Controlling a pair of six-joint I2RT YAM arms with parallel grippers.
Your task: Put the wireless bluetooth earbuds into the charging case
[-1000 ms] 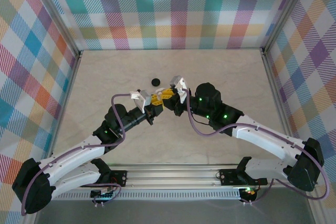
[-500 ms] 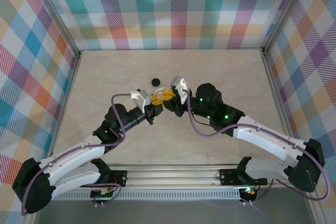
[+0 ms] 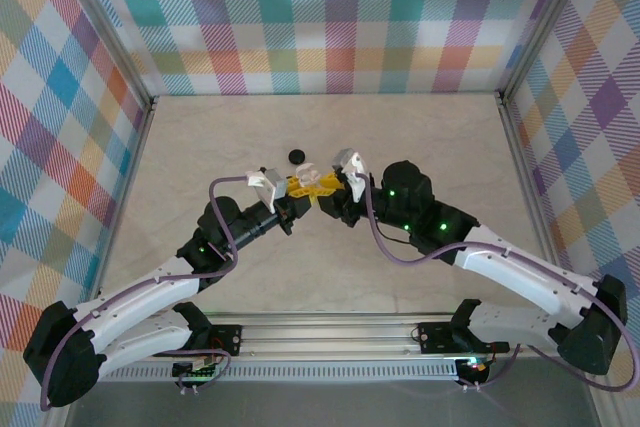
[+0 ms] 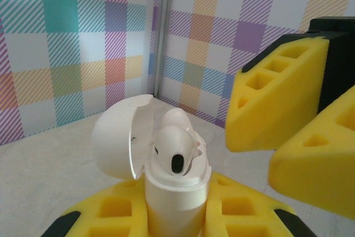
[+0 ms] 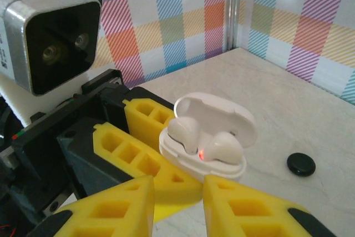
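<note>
R gripper (image 5: 176, 192) backed toward 3 o'clock, jaws apart, empty; L gripper (image 4: 177, 209) pinches case (image 5: 208, 137) low on body, prob light, slick.

Open charging case (image 4: 176, 199), gripped by left tool (image 4: 176, 217)

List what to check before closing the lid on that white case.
1. Charging case clamped between the left fingers: ok.
2. Lid fully open, hinged back: ok.
3. Two white earbuds sitting in the case's wells, red light lit between them: ok.
4. Earbuds pressed fully down: cannot tell.
5. Right fingers open, not closed on the case: ok.
6. Black disc lying on the table apart from the case: ok.
</note>
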